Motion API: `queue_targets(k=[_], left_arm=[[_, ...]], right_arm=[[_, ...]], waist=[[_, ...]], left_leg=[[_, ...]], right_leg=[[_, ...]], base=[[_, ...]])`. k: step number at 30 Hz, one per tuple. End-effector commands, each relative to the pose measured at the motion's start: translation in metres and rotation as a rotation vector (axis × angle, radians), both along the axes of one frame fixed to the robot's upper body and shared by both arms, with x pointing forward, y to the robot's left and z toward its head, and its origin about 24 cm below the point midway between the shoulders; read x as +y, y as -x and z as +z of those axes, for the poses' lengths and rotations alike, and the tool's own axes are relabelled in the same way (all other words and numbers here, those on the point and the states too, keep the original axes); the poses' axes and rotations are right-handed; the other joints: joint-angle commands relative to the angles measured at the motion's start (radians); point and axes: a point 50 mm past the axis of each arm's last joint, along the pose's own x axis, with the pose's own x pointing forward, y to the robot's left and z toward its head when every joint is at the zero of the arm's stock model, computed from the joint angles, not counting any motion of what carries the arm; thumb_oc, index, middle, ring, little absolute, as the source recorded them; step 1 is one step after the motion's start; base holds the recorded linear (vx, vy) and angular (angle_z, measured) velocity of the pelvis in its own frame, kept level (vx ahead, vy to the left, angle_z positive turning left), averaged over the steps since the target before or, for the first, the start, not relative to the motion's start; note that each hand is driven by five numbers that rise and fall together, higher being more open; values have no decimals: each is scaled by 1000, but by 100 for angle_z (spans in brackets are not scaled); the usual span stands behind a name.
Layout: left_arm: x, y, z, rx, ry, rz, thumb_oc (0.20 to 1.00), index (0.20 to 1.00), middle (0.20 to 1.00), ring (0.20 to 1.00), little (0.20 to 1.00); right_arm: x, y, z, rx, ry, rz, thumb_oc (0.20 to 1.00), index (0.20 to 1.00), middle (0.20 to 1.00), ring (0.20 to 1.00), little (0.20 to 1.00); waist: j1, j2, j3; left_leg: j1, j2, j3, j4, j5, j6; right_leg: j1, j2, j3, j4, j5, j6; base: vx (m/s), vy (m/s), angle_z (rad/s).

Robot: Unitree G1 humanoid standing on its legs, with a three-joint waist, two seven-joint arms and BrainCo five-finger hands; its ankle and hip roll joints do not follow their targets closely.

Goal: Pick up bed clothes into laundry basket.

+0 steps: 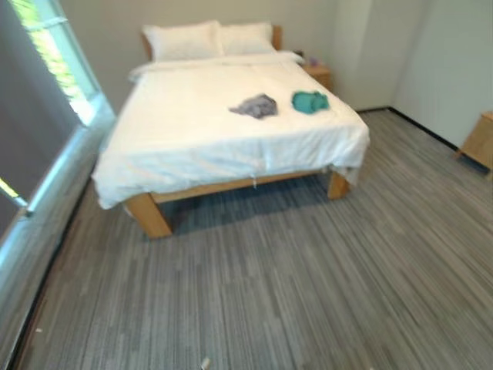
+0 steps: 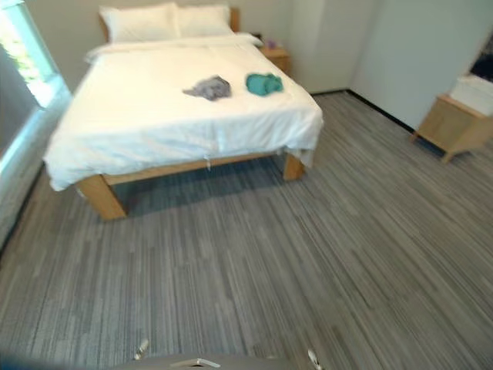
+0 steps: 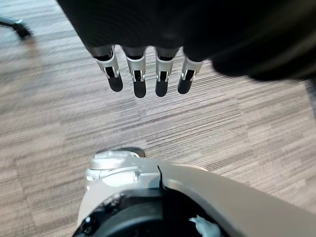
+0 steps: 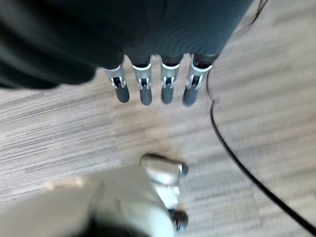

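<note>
While both your left hand (image 3: 143,39) and right hand (image 4: 153,39) hang with straight, empty fingers, the grey garment (image 1: 255,105) and green garment (image 1: 310,101) mid-bed (image 1: 192,146) risk overreaching.

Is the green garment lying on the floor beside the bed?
No, the green garment lies on the bed, beside the grey garment.

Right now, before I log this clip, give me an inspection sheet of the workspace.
Surface: bed with white cover, wooden frame.
Job's things: grey garment and teal garment lie side by side on the cover, apart; laundry basket: nothing seen.
Clutter: nothing seen.
Hands: left hand and right hand hang over the floor, fingers straight, empty.
Cables: a black cable on the floor below the right hand.
Surroundings: two pillows, nightstand, window, grey striped floor, wooden cabinet.
</note>
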Motion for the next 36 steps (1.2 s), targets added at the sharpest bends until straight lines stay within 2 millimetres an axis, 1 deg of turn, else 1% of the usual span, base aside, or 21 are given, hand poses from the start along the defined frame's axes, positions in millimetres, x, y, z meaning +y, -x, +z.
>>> queue_targets(k=[1,3,4,6,7,8,9,10,11,12,13,15,16,17,20,21,22,23,24,31,36], left_arm=[[-3,-35,3,-71,5,-50,1000,1000,1000,1000,1000],[-2,-56,8,-161,-1,-30,1000,1000,1000,1000,1000],[-2,-56,8,-161,-1,-30,1000,1000,1000,1000,1000],[1,-88,17,-283,-21,-8,1000,1000,1000,1000,1000],[1,-88,17,-283,-21,-8,1000,1000,1000,1000,1000],[6,-118,30,-429,-20,61,1000,1000,1000,1000,1000],[6,-118,30,-429,-20,61,1000,1000,1000,1000,1000],[10,-146,46,-571,-8,109,1000,1000,1000,1000,1000],[10,-146,46,-570,-8,109,1000,1000,1000,1000,1000],[10,-174,67,-707,10,74,1000,1000,1000,1000,1000],[10,-173,67,-706,10,74,1000,1000,1000,1000,1000],[8,-202,93,-840,3,2,1000,1000,1000,1000,1000],[3,-224,121,-963,15,-54,1000,1000,1000,1000,1000],[0,-231,138,-1040,24,-67,1000,1000,1000,1000,1000],[-6,-234,158,-1137,68,-81,1000,1000,1000,1000,1000],[-14,-235,163,-1166,99,-83,1000,1000,1000,1000,1000],[-14,-234,163,-1165,99,-83,1000,1000,1000,1000,1000],[-19,-231,161,-1159,94,-112,1000,1000,1000,1000,1000],[-21,-229,159,-1152,95,-126,1000,1000,1000,1000,1000],[-25,-208,139,-1080,134,-52,1000,1000,1000,1000,1000],[-21,-207,141,-1088,114,-59,1000,1000,1000,1000,1000]], right_arm=[[2,-22,2,-55,-19,-32,1000,1000,1000,1000,1000],[8,-32,2,-105,-39,-45,1000,1000,1000,1000,1000],[8,-32,2,-105,-39,-45,1000,1000,1000,1000,1000],[5,-48,6,-182,-36,-101,1000,1000,1000,1000,1000],[5,-48,6,-182,-36,-101,1000,1000,1000,1000,1000],[1,-60,10,-289,-81,-358,1000,1000,1000,1000,1000],[1,-60,10,-289,-81,-358,1000,1000,1000,1000,1000],[-5,-71,14,-406,-149,-644,1000,1000,1000,1000,1000],[-5,-70,14,-405,-150,-645,1000,1000,1000,1000,1000],[-11,-102,28,-523,-153,-571,1000,1000,1000,1000,1000],[-11,-101,28,-522,-153,-571,1000,1000,1000,1000,1000],[-17,-135,49,-684,-158,-537,1000,1000,1000,1000,1000],[-19,-174,90,-897,-125,-370,1000,1000,1000,1000,1000],[-19,-186,112,-1003,-86,-296,1000,1000,1000,1000,1000],[-15,-194,144,-1167,-30,-206,1000,1000,1000,1000,1000],[-2,-193,145,-1205,-148,-298,1000,1000,1000,1000,1000],[-2,-193,144,-1203,-148,-298,1000,1000,1000,1000,1000],[8,-191,148,-1201,-120,-150,1000,1000,1000,1000,1000],[8,-189,149,-1192,-66,-62,1000,1000,1000,1000,1000],[20,-179,146,-1177,-66,33,1000,1000,1000,1000,1000],[18,-182,150,-1200,-52,36,1000,1000,1000,1000,1000]], waist=[[5,-27,43],[4,-25,43],[4,-25,43],[-6,-24,41],[-5,-24,41],[-11,-21,42],[-11,-21,42],[-19,-17,40],[-18,-17,40],[-22,-14,39],[-21,-14,39],[-28,-10,37],[-38,-5,38],[-42,-2,35],[-51,4,38],[-50,2,40],[-50,3,40],[-49,0,47],[-49,-1,48],[-48,-14,60],[-45,-21,69]], left_leg=[[87,81,-5,-134,97,-61],[85,75,-11,-134,91,-59],[86,75,-12,-134,91,-59],[86,70,-8,-134,85,-57],[86,70,-7,-134,85,-57],[86,68,-5,-134,84,-57],[86,68,-5,-134,84,-57],[86,63,-4,-134,81,-58],[87,63,-4,-134,81,-58],[86,62,-3,-134,82,-59],[87,62,-3,-134,82,-59],[88,60,4,-134,81,-59],[84,59,11,-134,88,-56],[86,59,11,-134,80,-54],[87,59,10,-134,79,-49],[81,57,9,-134,87,-46],[87,58,8,-134,79,-47],[89,58,7,-134,80,-45],[90,57,7,-134,80,-44],[98,57,10,-134,73,-40],[100,55,17,-134,67,-35]], right_leg=[[203,-53,-5,-342,235,72],[201,-57,0,-342,232,75],[201,-57,0,-342,232,75],[198,-60,10,-342,232,79],[198,-60,10,-342,232,79],[196,-61,17,-342,233,81],[197,-61,17,-342,233,81],[197,-63,20,-342,234,82],[198,-63,20,-342,233,82],[195,-65,23,-342,238,84],[195,-65,23,-342,238,85],[192,-66,31,-342,243,87],[185,-66,38,-342,254,87],[186,-66,40,-342,250,89],[184,-66,44,-342,252,91],[179,-67,44,-342,259,89],[185,-67,44,-342,252,91],[187,-68,46,-342,253,90],[186,-68,48,-342,254,89],[189,-69,52,-342,252,90],[188,-74,58,-342,256,95]], base=[[1,14,8],[-9,36,6],[-7,50,1],[4,48,2],[-5,38,1],[0,0,0],[-7,41,-4],[-1,23,-4],[-16,50,-6],[-15,27,-3],[-22,42,-6],[-31,45,-3],[-14,56,-3],[-9,49,-5],[-4,28,-5],[0,0,0],[-5,10,-3],[0,0,0],[-6,1,-7],[10,9,-5],[7,8,-1]])
